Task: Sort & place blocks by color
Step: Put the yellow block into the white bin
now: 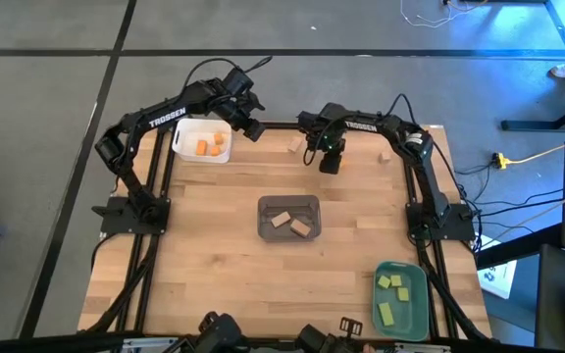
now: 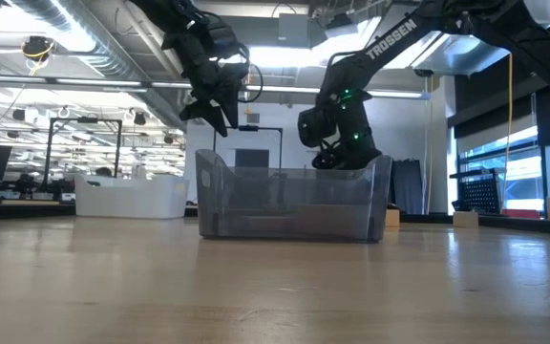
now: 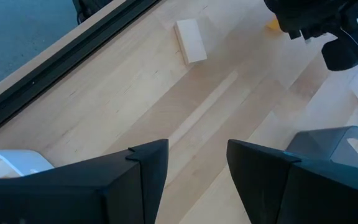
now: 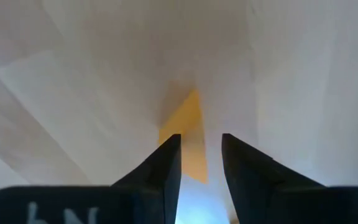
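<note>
My right gripper (image 1: pixel 330 164) points down at the table's far middle, open. Its fingers stand on either side of a small orange block (image 4: pixel 186 134) that lies flat on the wood. My left gripper (image 1: pixel 251 127) hangs open in the air over the far edge, beside the white tray (image 1: pixel 186 147), which holds orange blocks (image 1: pixel 209 147). A tan block (image 3: pixel 190 40) lies on the table between the two grippers. Another tan block (image 1: pixel 384 155) lies near the far right edge. The grey tray (image 1: pixel 265 227) holds tan blocks, and the teal tray (image 1: pixel 415 319) holds yellow-green ones. My right gripper comes at the orange block from above, fingers pointing down. One fingertip (image 4: pixel 166 158) overlaps the block's side, and I cannot tell whether it touches. A strip of bare table shows between the block and the other fingertip (image 4: pixel 238 162). The block rests on the table.
The grey tray (image 2: pixel 289 203) stands mid-table, nearer than the right gripper (image 2: pixel 337 158). The black frame rail (image 3: pixel 55 68) runs along the far edge under my left gripper (image 3: pixel 197 162). Bare wood lies between the trays and along the near left.
</note>
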Robot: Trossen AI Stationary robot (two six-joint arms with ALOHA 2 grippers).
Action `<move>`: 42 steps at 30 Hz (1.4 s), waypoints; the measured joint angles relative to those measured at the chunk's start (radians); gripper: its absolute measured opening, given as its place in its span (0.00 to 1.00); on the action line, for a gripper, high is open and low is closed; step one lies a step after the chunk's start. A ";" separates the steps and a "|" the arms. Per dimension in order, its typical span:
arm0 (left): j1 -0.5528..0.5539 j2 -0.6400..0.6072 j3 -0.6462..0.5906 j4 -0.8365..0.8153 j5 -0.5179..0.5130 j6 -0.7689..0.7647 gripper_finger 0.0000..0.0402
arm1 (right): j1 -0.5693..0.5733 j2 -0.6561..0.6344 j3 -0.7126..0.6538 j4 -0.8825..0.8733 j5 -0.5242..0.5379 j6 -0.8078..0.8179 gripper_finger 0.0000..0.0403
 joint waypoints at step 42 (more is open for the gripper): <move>0.000 0.000 0.000 0.000 0.001 0.000 0.39 | -0.013 0.001 0.000 -0.001 -0.046 0.053 0.29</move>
